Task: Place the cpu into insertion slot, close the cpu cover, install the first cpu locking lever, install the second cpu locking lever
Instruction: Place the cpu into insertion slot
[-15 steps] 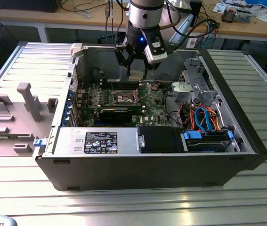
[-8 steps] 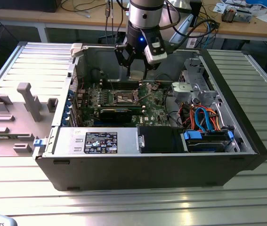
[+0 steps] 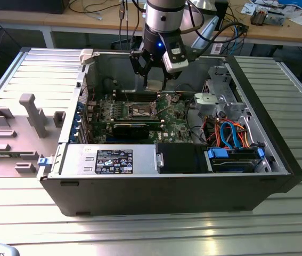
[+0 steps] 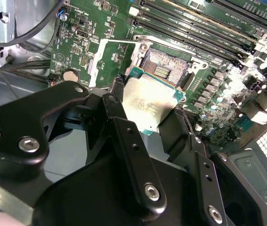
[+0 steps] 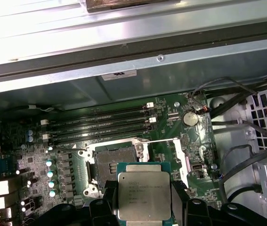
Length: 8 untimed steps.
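My gripper hangs inside the open computer case, shut on the cpu, a flat silvery square held by its edges between the black fingers. In the second wrist view the cpu hovers tilted just beside the insertion slot and is not in it. That slot has a dark middle with a metal rim on the green board. The cpu cover, a thin silvery frame, stands swung open next to the slot. In the exterior view the insertion slot lies a little below the gripper.
Long memory slots run along the far side of the slot. A black card and a power supply sit near the case front. A drive cage and coloured cables fill the exterior view's right.
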### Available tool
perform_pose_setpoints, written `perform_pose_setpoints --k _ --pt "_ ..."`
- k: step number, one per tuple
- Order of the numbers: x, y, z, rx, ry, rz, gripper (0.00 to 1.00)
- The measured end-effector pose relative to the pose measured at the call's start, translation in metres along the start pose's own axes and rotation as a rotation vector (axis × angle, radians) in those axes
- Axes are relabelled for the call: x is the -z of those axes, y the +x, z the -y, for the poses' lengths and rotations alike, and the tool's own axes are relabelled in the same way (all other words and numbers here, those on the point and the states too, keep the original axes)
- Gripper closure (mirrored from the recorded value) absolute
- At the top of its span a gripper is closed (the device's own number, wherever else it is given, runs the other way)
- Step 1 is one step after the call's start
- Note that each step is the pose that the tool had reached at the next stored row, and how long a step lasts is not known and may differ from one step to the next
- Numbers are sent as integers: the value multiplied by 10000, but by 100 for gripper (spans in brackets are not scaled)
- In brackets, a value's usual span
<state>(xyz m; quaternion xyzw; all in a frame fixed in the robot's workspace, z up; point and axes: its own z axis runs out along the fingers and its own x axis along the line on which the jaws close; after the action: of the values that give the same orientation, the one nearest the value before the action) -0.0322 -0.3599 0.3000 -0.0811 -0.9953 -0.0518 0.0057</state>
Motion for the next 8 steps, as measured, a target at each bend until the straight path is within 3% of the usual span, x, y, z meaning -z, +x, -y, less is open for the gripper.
perform_pose_setpoints --k 8 --pt "-3 0 0 -77 -3 8 46"
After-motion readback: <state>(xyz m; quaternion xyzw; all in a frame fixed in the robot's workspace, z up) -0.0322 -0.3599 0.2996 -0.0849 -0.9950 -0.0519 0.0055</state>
